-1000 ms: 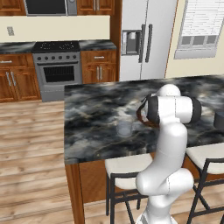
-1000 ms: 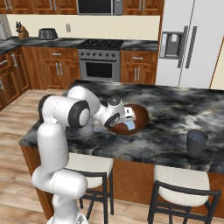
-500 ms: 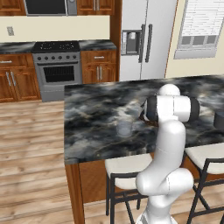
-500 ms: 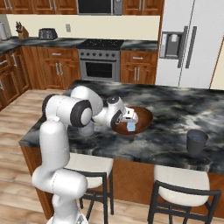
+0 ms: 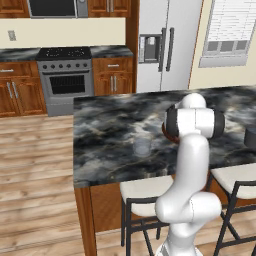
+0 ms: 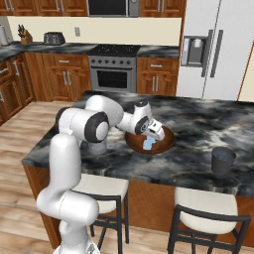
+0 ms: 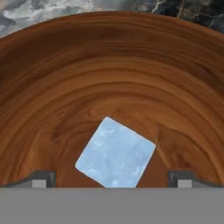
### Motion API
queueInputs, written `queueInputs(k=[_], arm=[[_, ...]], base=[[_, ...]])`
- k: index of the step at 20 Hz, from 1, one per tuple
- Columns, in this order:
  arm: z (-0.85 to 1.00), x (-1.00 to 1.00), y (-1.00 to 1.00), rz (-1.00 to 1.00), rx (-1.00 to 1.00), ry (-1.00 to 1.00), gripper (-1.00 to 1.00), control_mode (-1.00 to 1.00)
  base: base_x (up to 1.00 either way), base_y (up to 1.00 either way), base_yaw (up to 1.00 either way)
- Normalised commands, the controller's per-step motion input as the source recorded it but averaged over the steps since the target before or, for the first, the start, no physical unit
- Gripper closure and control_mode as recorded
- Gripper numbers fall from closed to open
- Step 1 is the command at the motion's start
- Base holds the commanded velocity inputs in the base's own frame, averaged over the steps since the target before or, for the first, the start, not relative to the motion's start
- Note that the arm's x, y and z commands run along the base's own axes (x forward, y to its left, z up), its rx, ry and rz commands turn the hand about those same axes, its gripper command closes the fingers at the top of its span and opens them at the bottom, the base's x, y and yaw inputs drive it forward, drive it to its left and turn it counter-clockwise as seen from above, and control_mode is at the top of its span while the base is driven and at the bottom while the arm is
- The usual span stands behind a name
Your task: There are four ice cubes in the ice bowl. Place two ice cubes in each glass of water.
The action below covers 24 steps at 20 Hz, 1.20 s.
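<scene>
Moved: gripper [image 6: 155, 134] has swung further over the ice bowl [image 6: 166, 141], now dipping inside.
Hand view: one ice cube [image 7: 116, 152] at 6 o'clock on the wood.
Fingers: spread wide, straddling the cube, not grasping it.
Glass [image 5: 143, 145]: apart, left view.

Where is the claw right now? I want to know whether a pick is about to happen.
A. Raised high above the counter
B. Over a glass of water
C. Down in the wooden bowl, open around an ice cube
C: in the hand view the claw is open, its tips flanking an ice cube on the ice bowl floor.
</scene>
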Motion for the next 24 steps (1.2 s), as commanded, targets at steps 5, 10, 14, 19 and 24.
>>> queueInputs(k=[5, 10, 14, 19, 24], arm=[[0.0, 0.13, -0.38, -0.3, 0.09, 0.09, -1.0, -1.0], [-0.02, 0.07, 0.01, -0.22, 0.11, 0.0, -1.0, -1.0], [-0.18, -0.03, 0.06, -0.26, 0.07, 0.0, -1.0, -1.0], [-0.38, -0.03, 0.11, -0.26, 0.01, 0.0, -1.0, -1.0], [-0.32, 0.0, 0.25, -0.19, 0.0, 0.0, -1.0, -1.0]], base=[[0.0, 0.0, 0.0], [0.0, 0.0, 0.0], [0.0, 0.0, 0.0], [0.0, 0.0, 0.0], [0.0, 0.0, 0.0]])
